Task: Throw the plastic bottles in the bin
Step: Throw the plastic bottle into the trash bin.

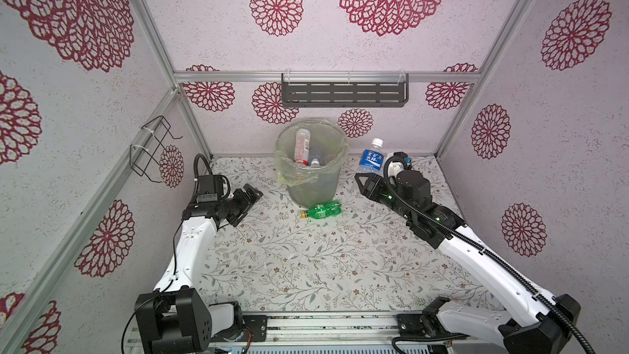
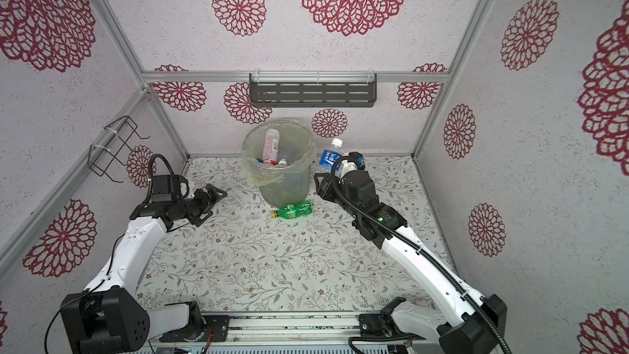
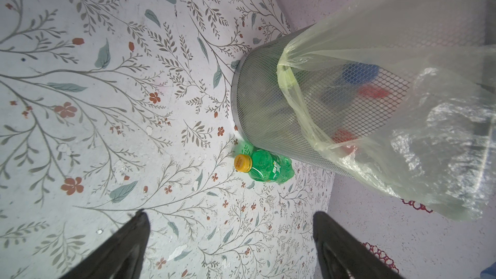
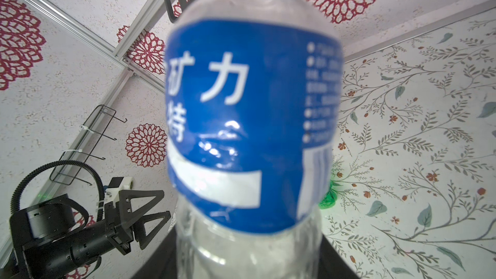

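Note:
The bin (image 1: 311,178) (image 2: 284,185) stands at the back middle of the table, its yellowish bag folded over the rim. Inside it lie several bottles, one of them pale with a red cap (image 1: 301,146). A green bottle (image 1: 321,210) (image 2: 292,210) (image 3: 265,167) with a yellow cap lies on its side against the bin's front foot. My right gripper (image 1: 369,174) (image 4: 247,259) is shut on the lower body of a clear blue-labelled bottle (image 1: 372,158) (image 2: 329,158) (image 4: 249,119) with a white cap, held upright just right of the bin. Left of the bin, my left gripper (image 1: 253,194) (image 3: 230,224) hangs open and empty, pointing toward the green bottle.
A dark slotted shelf (image 1: 343,91) hangs on the back wall above the bin. A black wire rack (image 1: 153,148) sticks out from the left wall near the left arm. The bin's mesh wall (image 3: 263,97) is close to the left gripper.

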You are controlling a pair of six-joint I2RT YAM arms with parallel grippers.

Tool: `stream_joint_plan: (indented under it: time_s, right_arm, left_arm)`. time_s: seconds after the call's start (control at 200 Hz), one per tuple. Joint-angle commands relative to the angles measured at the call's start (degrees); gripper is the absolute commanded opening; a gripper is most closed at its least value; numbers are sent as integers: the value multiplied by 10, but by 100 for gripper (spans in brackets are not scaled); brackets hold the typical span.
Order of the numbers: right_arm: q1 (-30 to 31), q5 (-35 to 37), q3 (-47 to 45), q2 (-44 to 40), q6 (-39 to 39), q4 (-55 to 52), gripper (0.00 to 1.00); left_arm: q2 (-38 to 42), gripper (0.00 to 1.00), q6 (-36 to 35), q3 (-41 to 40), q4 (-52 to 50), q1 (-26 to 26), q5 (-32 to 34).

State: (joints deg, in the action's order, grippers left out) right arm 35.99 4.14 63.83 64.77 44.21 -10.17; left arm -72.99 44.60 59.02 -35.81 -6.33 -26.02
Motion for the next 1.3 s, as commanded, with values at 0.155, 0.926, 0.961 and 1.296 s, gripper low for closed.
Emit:
stream_joint_plan:
  time_s: [0.155,0.926,0.961,1.296]
  right_arm:
    - [26,33,-28,-26,14,36,47]
    - [56,150,709,472,-21,-323,99]
    - [59,153,643,438,-20,-287,99]
    - [63,156,271,195,-23,-99,99]
  left_arm:
    - [13,97,-3,-8,10,-6,-2]
    - [59,97,-20,19,-51,-3,6]
    - [63,97,-24,18,-52,-3,8]
    - [66,97,-20,11,-56,-2,-8]
